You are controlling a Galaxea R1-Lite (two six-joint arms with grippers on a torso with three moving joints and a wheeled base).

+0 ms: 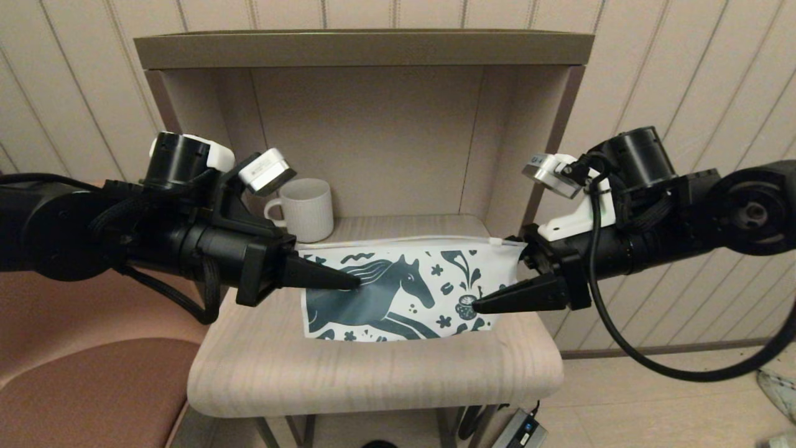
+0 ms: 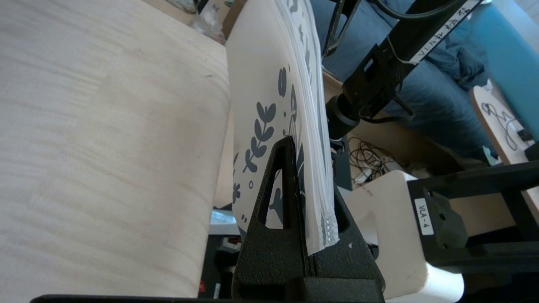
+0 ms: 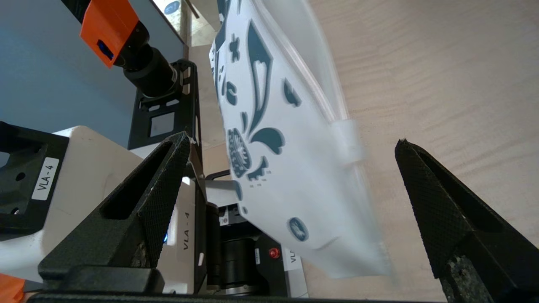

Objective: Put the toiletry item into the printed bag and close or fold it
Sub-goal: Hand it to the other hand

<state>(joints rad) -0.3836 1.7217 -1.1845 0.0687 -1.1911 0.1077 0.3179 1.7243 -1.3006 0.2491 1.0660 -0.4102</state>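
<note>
Black arms with looping black cables end in pointed black textured fingers [image 3: 160, 189], white wrist camera mounts above.

"VLA-4" on white label [image 2: 423, 216], "VLA-4" on white label [image 3: 45, 178] on black bracket

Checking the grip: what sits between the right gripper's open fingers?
The printed bag's zipper end, untouched by either finger, in the right wrist view; the right gripper stands open.
</note>
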